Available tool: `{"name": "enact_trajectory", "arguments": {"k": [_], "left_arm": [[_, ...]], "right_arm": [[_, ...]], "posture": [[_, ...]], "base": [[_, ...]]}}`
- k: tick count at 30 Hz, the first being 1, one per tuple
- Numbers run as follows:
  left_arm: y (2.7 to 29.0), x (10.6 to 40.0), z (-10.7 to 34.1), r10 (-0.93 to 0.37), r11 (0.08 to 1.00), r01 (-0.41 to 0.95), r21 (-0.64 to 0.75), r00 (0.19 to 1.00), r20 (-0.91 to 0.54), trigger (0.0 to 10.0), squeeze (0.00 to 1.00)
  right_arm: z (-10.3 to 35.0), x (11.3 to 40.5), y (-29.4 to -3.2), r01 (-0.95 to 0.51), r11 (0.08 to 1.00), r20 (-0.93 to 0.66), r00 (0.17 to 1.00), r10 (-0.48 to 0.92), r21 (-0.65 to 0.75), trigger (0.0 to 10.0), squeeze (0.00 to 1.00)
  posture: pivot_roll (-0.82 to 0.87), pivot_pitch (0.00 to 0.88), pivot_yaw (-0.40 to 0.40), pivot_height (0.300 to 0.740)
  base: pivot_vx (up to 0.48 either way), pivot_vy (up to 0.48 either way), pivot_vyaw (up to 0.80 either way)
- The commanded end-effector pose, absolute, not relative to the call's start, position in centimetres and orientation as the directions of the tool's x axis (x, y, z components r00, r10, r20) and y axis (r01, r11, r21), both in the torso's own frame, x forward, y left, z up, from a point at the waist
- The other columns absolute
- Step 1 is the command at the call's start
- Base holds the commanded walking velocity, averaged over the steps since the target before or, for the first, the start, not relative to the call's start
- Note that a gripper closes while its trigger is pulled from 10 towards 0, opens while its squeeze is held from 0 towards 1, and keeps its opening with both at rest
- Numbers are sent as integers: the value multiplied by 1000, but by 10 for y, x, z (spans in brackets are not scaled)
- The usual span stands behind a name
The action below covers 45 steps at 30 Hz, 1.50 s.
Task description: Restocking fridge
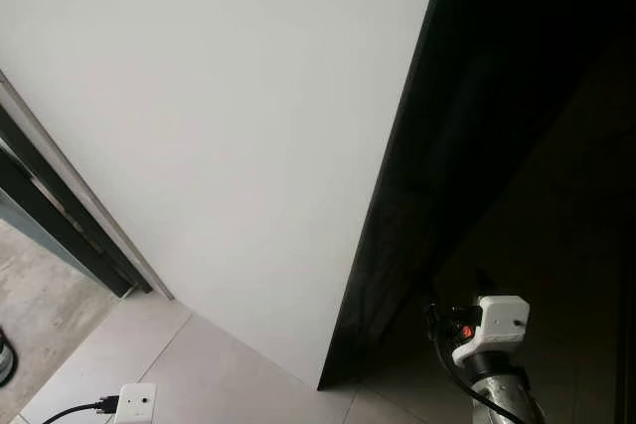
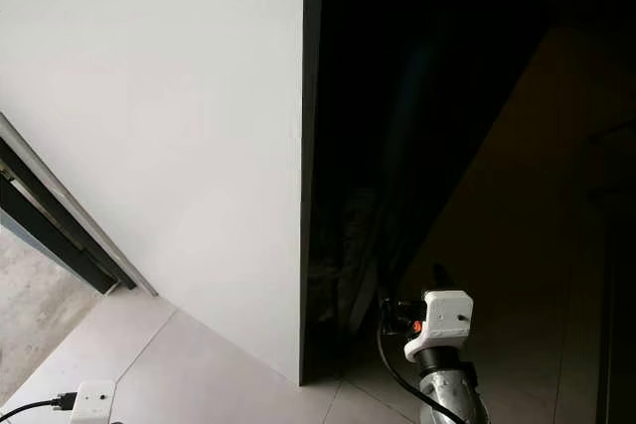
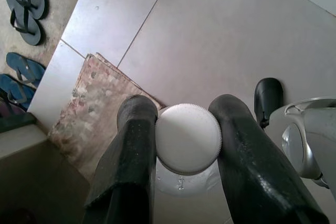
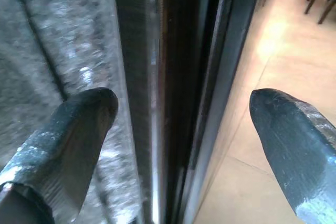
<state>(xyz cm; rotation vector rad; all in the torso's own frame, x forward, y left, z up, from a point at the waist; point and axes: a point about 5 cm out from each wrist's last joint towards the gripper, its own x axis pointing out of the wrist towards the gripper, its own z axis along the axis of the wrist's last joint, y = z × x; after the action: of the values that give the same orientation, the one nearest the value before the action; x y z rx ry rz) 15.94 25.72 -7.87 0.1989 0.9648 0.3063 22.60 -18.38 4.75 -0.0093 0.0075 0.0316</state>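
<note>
- Nearest thing first: the left gripper [image 3: 186, 145] has both fingers [image 3: 131, 150] pinched onto the white ribbed cap [image 3: 188, 139] of a bottle [image 3: 184, 182], so the stock item is already in hand, hanging cap-up over the tiled floor [image 3: 210, 40]. There's a patterned mat [image 3: 92, 103] just beside it on the floor, and sandals [image 3: 23, 3] further off past the mat.
- The right arm [image 2: 442, 345] is low down, close to the fridge's [image 1: 229, 146] dark front edge. Its gripper [image 4: 184, 114] is spread wide with nothing in it, one finger [image 4: 79, 119] either side of the door edge [image 4: 157, 93].
- That's the relation that matters imo: the edge runs lengthwise right through the gap between the fingers, so it's straddled but I can't tell if either pad is touching yet. Closing or hooking there looks like the way to get the door open.
- The right arm is clearly the nearer one to the fridge; the left is just carrying.
- From the head views, the fridge's white side panel rises up ahead, dark front to its right, and the left gripper's white camera off to its left.
- Bottle isn't in the fridge yet, so I'd say restocking is barely started.
</note>
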Motion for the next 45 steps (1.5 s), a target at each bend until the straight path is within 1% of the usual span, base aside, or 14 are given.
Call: {"name": "enact_trajectory", "arguments": {"k": [1,5,7,11,16,20,29,34,41,45], "left_arm": [[259,150,-82,346,938,-158,310,501,-793,10000,0],[259,150,-82,346,938,-158,309,502,-793,10000,0],[259,151,-82,343,939,-150,311,504,-793,10000,0],[258,151,-82,345,938,-158,308,504,-792,10000,0],[259,151,-82,344,938,-146,314,500,-795,10000,0],[258,151,-82,342,939,-142,314,500,-796,10000,0],[257,150,-83,339,940,-145,309,503,-795,10000,0],[257,150,-83,341,939,-147,310,503,-794,10000,0],[257,150,-83,341,939,-144,312,501,-796,10000,0],[257,149,-83,339,940,-140,312,501,-797,10000,0]], "right_arm": [[49,231,-191,-7,998,-20,1000,6,-60,10000,0],[55,238,-195,12,999,1,1000,-12,-47,10000,0],[60,244,-192,-21,999,22,1000,22,-37,10000,0],[61,246,-191,-31,999,21,999,32,-32,10000,0],[62,242,-188,-92,996,2,996,92,-20,10000,0],[64,243,-189,-94,995,10,996,94,-25,10000,0],[75,257,-188,-120,992,37,992,121,-36,10000,0],[78,262,-187,-176,984,37,984,176,-3,10000,0],[85,269,-197,-113,993,67,991,115,-40,10000,0],[87,271,-199,-86,995,77,993,90,-49,10000,0]], "posture": [[-31,110,-12,740],[-25,113,-12,740],[-24,113,-15,740],[-19,110,-19,740],[-28,112,-15,740],[-29,112,-17,740],[-22,107,-25,740],[-21,110,-27,740],[-20,110,-28,740],[-19,109,-27,740]], "base": [[0,0,0],[0,0,0],[0,0,0],[0,0,0],[0,0,0],[0,0,0],[0,0,0],[0,0,0],[0,0,0],[0,0,0]]}}
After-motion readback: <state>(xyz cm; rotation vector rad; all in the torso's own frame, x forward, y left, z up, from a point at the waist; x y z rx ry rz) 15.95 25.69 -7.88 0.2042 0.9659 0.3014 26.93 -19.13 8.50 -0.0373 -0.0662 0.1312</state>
